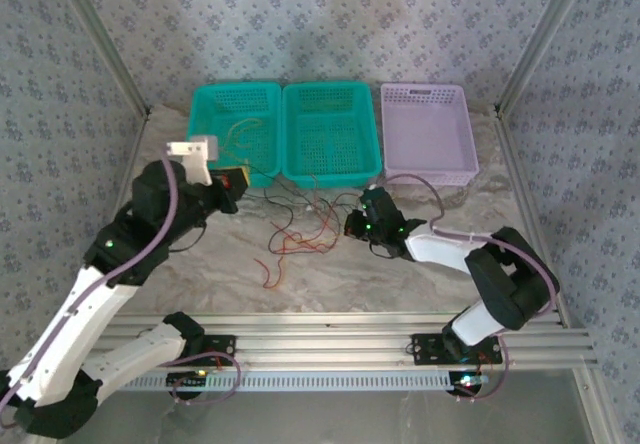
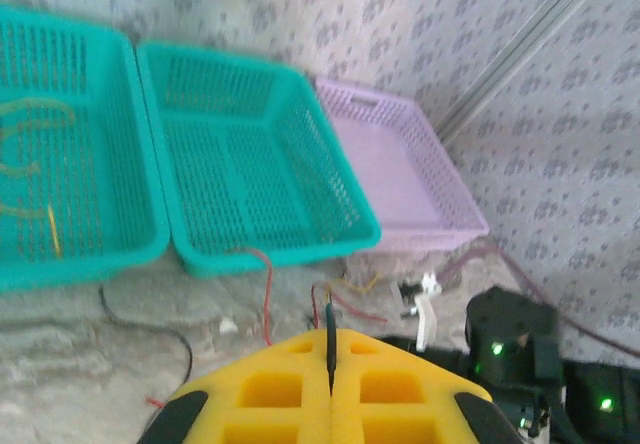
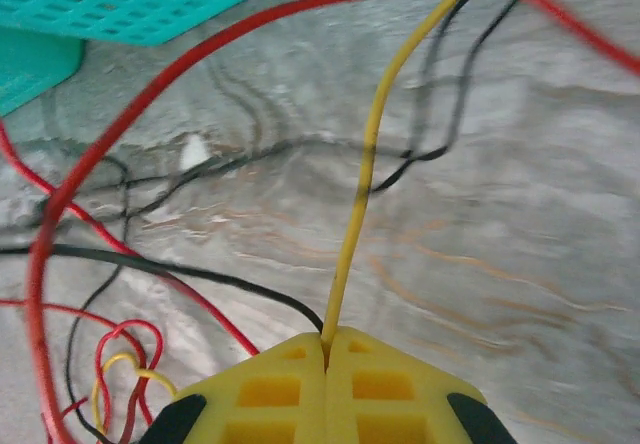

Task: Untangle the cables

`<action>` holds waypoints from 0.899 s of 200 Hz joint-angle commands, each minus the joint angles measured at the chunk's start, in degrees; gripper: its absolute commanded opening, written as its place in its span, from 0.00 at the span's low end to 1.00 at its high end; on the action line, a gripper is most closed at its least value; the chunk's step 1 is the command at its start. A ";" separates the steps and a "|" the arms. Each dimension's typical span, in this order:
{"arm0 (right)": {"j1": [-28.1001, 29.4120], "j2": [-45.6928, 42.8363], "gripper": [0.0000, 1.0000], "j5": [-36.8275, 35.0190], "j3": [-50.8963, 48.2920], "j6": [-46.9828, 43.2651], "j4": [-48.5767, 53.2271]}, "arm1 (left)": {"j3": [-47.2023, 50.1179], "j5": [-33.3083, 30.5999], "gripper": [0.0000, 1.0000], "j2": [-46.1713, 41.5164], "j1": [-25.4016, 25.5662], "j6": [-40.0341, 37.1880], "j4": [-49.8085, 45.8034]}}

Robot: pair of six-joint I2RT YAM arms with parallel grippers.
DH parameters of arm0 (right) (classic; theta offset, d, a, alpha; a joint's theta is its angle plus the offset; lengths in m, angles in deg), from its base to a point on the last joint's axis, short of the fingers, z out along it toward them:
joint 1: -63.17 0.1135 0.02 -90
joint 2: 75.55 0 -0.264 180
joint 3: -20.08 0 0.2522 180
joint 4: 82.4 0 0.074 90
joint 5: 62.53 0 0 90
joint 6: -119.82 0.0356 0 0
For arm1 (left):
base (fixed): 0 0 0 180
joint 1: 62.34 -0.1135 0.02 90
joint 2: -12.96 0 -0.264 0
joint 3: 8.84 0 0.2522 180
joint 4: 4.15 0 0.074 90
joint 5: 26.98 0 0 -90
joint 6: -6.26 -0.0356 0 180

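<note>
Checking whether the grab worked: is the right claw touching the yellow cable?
Touching. The right wrist view shows the yellow cable running straight into the seam of the right claw, pinched between its closed fingers.

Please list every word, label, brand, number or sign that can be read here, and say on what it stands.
No readable text anywhere: the left teal basket, the middle teal basket, the lilac basket and the cables carry none.
The wallpaper bears a flower pattern, no letters; the green lights are plain dots.
</note>
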 commanded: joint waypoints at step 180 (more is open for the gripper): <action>-9.46 -13.17 0.00 -4.51 -13.94 -1.48 2.91 | -64.83 0.56 0.00 39.00 -1.21 -21.40 -1.95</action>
